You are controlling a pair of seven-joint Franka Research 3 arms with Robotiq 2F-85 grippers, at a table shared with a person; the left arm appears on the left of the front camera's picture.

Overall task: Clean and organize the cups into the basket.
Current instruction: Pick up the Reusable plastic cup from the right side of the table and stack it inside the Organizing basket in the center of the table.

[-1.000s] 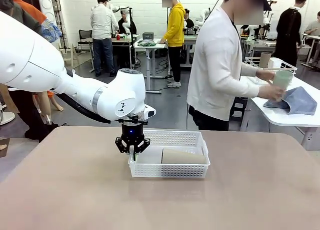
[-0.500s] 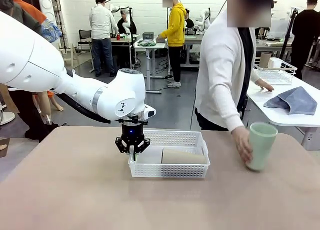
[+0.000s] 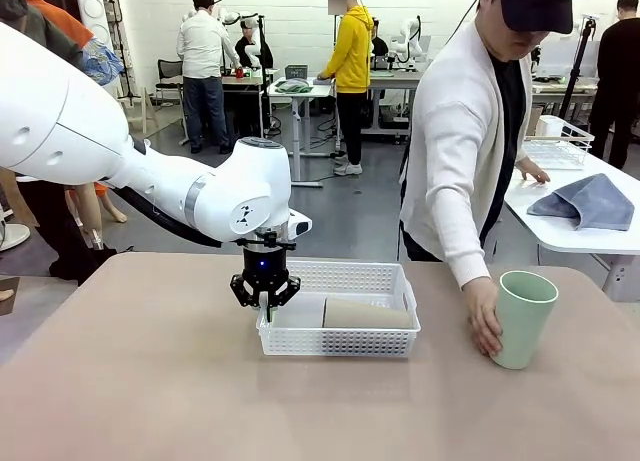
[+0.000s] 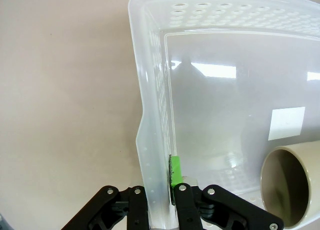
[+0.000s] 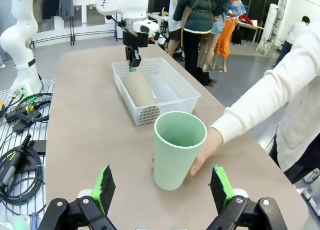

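Observation:
The white lattice basket (image 3: 340, 339) sits mid-table with a tan cup (image 3: 367, 313) lying on its side inside. My left gripper (image 3: 264, 303) is shut on the basket's left wall (image 4: 152, 155), one green pad inside it; the tan cup's mouth (image 4: 291, 190) shows at lower right. A mint green cup (image 3: 523, 318) stands upright on the table's right side, the person's hand (image 3: 484, 323) around it. In the right wrist view that cup (image 5: 179, 149) stands just beyond my open right gripper (image 5: 162, 189), with the basket (image 5: 155, 88) farther off.
The person in a white top leans in from the far right side. A side table (image 3: 560, 231) behind holds a grey cloth (image 3: 590, 201) and a white wire basket (image 3: 556, 143). Cables (image 5: 17, 135) lie off the table edge near the right arm.
The person brought the mint green cup from the side table and set it upright on the table's right side, hand still on it. My left gripper and the basket stayed still.

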